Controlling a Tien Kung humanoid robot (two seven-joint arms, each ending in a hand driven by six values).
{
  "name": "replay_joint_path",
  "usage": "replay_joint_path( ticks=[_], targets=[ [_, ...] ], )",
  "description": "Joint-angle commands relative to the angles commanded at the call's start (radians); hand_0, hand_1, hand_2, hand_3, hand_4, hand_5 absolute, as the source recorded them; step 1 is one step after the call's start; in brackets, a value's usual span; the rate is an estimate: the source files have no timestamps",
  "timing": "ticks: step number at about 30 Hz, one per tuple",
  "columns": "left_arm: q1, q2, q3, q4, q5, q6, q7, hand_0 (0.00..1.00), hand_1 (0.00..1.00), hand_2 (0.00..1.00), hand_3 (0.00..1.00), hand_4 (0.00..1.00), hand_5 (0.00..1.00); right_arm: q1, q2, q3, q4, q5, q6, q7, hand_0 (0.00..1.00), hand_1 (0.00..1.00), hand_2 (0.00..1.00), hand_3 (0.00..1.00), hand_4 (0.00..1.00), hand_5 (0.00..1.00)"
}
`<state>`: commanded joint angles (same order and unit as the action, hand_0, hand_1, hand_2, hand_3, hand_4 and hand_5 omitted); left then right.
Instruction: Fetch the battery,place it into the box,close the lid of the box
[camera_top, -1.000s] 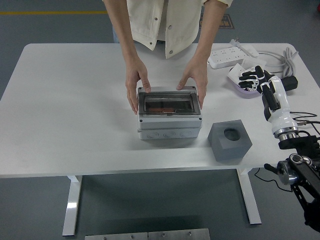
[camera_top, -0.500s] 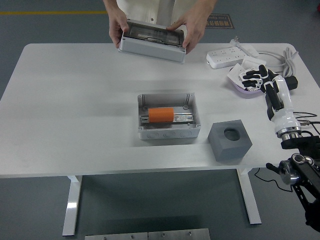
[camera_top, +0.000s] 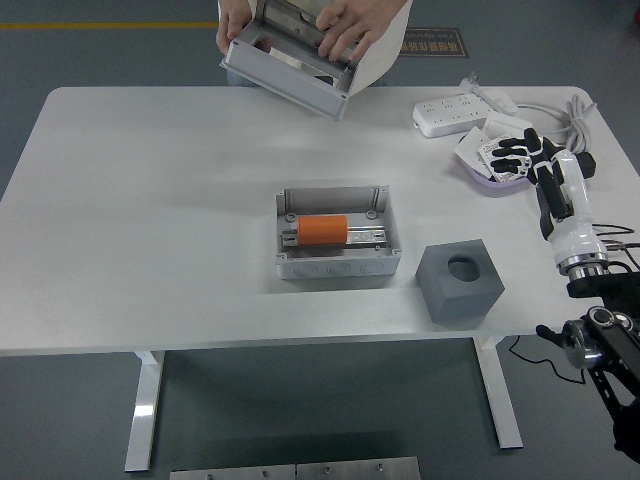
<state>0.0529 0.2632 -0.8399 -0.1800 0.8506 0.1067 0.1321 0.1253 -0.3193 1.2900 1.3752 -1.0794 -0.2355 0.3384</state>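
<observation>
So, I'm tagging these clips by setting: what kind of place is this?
Probably a robotics lab or workshop, not a home: a bare white table on a grey floor with a yellow line, a power strip with cables, and a person's hands holding the box lid.

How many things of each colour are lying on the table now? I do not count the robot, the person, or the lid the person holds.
Orange: 1, the battery in the box.
Grey: 2, the open box and the foam block.
White: about 4, the power strip with its cable and the packets in the dish.
Purple: 1, a shallow dish under the right hand.
Black: 1, an object beside the right hand.
Total: about 9.
</observation>
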Motion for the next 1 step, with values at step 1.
replay_joint_path(
  ticks=[1],
  targets=[
    [0.0,0.0,0.0,0.0,0.0,0.0,0.0,0.647,0.721,0.658,0.624,0.676,0.407,0.0,0.0,0.0,0.0,0.0,0.0,0.0,0.55,0.484,0.527,0.51,0.939,0.874]
  ],
)
